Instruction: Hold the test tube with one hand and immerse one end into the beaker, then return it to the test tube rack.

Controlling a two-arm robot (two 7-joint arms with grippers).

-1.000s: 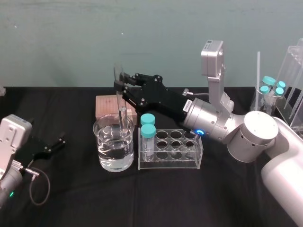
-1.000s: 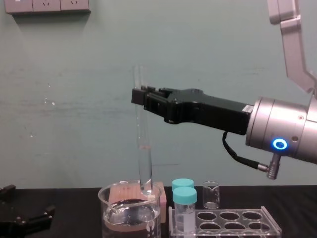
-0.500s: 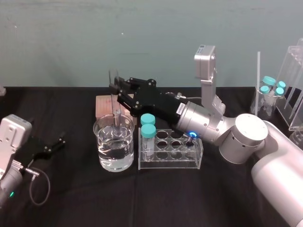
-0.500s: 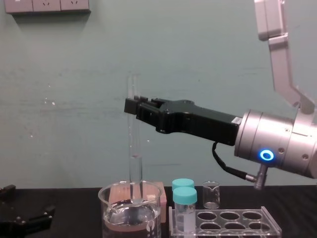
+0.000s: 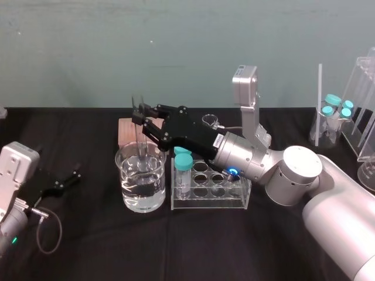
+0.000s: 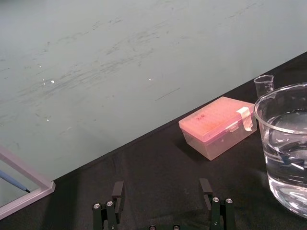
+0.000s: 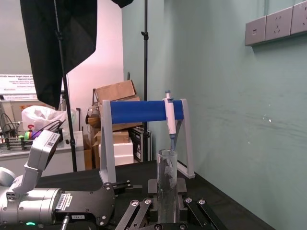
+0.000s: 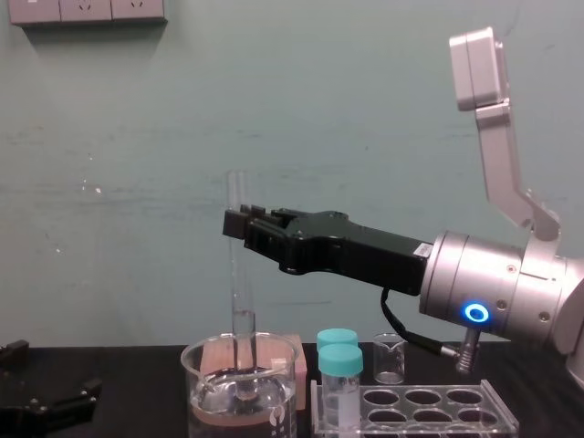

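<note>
The test tube (image 8: 239, 292) stands upright, a long clear glass tube with no cap. My right gripper (image 8: 235, 224) is shut on its upper part, with the open top sticking out above the fingers. The tube's lower end is inside the beaker (image 8: 212, 394), dipping into the water. From the head view the test tube (image 5: 139, 133) and right gripper (image 5: 140, 115) are over the beaker (image 5: 140, 184). The test tube rack (image 5: 233, 198) sits just right of the beaker. My left gripper (image 5: 73, 175) rests open on the table at the far left, well away from the beaker.
Two teal-capped vials (image 5: 183, 167) stand in the rack's left end, close under my right wrist. A pink box (image 5: 125, 130) lies behind the beaker, a tiny beaker (image 8: 389, 358) behind the rack. Clear stands with more vials (image 5: 337, 108) fill the back right.
My right gripper has moved down and a little left with the test tube. The tube's lower end has gone from the beaker's rim down into the water. The left arm has not moved.
</note>
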